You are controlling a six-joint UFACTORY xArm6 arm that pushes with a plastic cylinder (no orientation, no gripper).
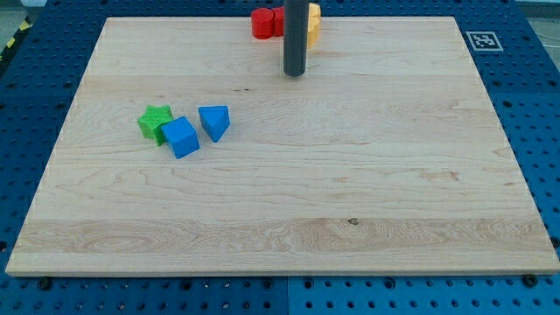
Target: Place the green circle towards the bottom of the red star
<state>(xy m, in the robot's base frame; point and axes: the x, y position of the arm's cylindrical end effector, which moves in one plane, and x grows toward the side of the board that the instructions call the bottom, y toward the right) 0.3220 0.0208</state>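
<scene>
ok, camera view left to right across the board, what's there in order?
green star → blue cube → blue triangle → red block → my tip, below the top cluster → yellow block. The green circle doesn't show.
</scene>
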